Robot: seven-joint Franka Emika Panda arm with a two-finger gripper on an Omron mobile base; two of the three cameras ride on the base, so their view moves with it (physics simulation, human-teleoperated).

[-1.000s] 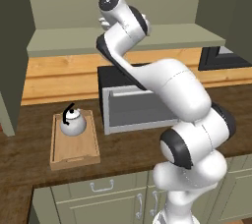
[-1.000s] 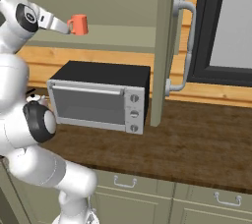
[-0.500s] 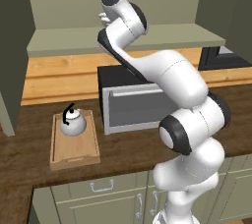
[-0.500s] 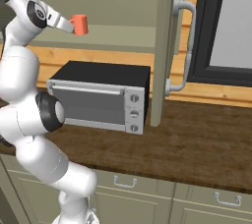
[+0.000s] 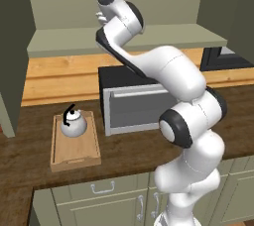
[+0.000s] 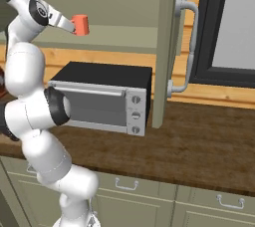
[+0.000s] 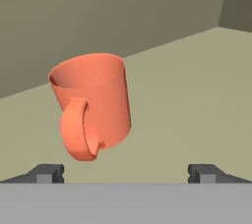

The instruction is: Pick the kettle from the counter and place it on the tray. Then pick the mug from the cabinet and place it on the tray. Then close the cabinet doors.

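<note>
Jaws (image 7: 126,173): spread wide apart, holding nothing; in the hand view one dark tip (image 7: 48,172) shows at each lower corner, with the gap between them bare.
Mug (image 7: 92,106): orange-red, upright on the cabinet shelf (image 7: 197,100), handle turned toward the camera; it stands just beyond the tips, off-centre toward the left tip, touching neither.
Mug, right base view (image 6: 79,25): sits on the shelf just past the end of the hand, above the microwave (image 6: 102,99).
Arm (image 5: 163,79): raised high, the wrist reaching into the open cabinet (image 5: 124,36) above the microwave.
Kettle (image 5: 73,123): white-grey with a black arched handle, upright on the tray, toward its far end.
Tray (image 5: 74,148): light wood, on the tabletop (image 5: 124,158), just left of the microwave, long side running near to far.
Doors: the right one (image 6: 167,47) stands open, edge toward the camera in the right base view, its silver bar handle (image 6: 185,47) facing right; the left one (image 5: 12,56) stands open at the left edge of the left base view.
Tabletop: dark wood grain, carrying the tray and the microwave, with grey-green drawers (image 6: 149,191) below.
</note>
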